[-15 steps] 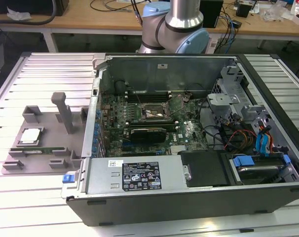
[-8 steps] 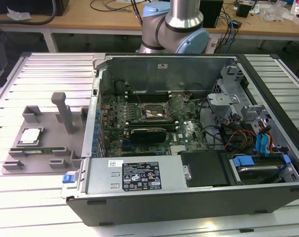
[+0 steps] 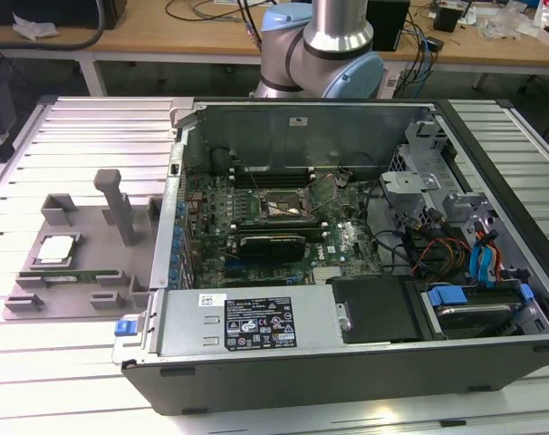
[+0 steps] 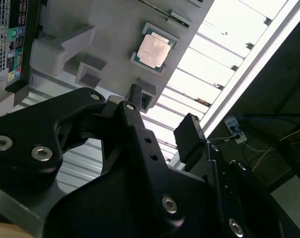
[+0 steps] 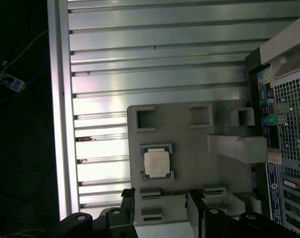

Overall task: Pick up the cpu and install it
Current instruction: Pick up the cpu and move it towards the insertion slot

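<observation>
My hand [image 4: 162,116] is hovering above the grey tray [image 4: 115,25]. Its two black fingers [image 4: 138,124] are spreading well apart and gripping nothing, and they are touching nothing on the tray.

In the first wrist view, the hand [image 5: 160,206] is lining its gap up with the cpu [image 5: 156,163], which is lying just beyond the fingertips. The cpu [image 4: 154,51] is resting flat in a square recess of the tray, with its shiny metal top facing up.

In the exterior view, the cpu [image 3: 55,249] is sitting toward the side of the tray [image 3: 84,222] farthest from the computer case [image 3: 347,362]. A tall grey post [image 3: 116,204] is standing upright on the tray, between the cpu and the case.

The tray is lying on the ribbed metal worktop [image 3: 75,136], with the open case just beside it on the exterior view's right. Inside the case, well apart from the tray, the motherboard [image 3: 256,217] is showing its square socket [image 3: 288,207] and a long black graphics card [image 3: 273,245].
</observation>
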`<state>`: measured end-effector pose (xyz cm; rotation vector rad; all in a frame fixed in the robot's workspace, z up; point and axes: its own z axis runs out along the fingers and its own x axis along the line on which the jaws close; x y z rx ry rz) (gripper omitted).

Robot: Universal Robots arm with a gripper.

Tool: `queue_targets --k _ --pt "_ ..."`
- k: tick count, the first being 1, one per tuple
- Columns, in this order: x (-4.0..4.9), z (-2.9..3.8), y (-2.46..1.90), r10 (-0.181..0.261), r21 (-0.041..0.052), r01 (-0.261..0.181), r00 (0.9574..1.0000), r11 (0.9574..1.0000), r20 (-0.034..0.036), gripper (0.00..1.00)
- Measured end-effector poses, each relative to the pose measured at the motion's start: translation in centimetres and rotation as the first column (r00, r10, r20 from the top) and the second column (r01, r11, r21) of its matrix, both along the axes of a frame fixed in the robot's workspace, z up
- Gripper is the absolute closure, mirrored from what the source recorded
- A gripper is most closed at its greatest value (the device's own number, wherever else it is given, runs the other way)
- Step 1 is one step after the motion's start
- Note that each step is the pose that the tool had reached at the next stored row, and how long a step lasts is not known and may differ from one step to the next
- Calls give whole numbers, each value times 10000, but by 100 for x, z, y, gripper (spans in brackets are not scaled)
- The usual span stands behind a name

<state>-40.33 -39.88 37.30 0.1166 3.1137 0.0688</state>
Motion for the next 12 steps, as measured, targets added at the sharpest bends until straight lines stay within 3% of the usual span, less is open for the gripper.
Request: queue_targets --k 12 --pt "0 -85 0 0 0 0 10000 10000 0 46"
